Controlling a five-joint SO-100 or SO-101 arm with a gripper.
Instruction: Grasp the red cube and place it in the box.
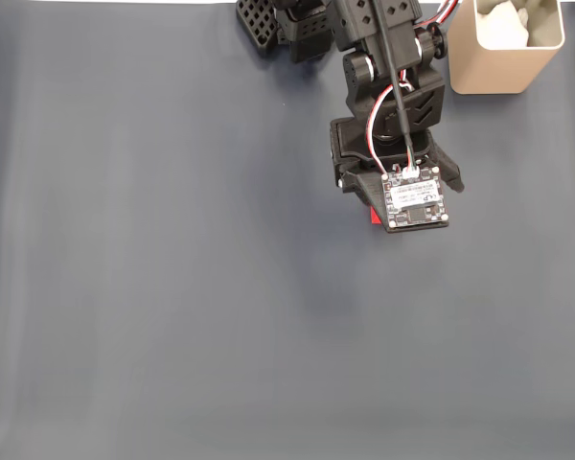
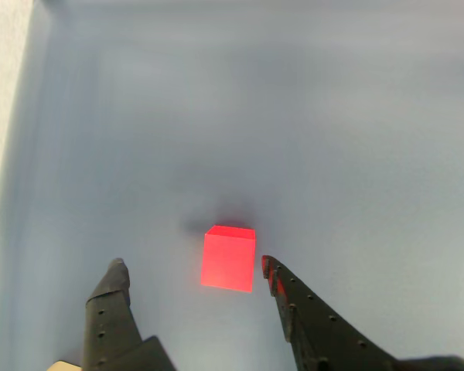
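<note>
Wrist view: end effector (image 2: 193, 270) entered from the bottom edge, its two black fingers spread apart, left fingertip (image 2: 116, 272) and right fingertip (image 2: 269, 267) with bare cloth beside each. The cube (image 2: 229, 258) sat on the bench (image 2: 332, 139) between the fingertips and a little beyond them, nearer the right one, not gripped; whether it touched that tip could not be told. A soft shadow lay just past the cube.

Fixed view, from above: the arm (image 1: 388, 91) reached down from the top edge, and its camera board (image 1: 415, 197) covered nearly all of the cube (image 1: 375, 217), leaving a red sliver at the board's left edge. A black finger showed to the right of the board here. Further off, at the top right corner, stood the box (image 1: 503, 67), open-topped, well apart from the cube. A grey-blue cloth covered the bench (image 1: 172, 287).
</note>
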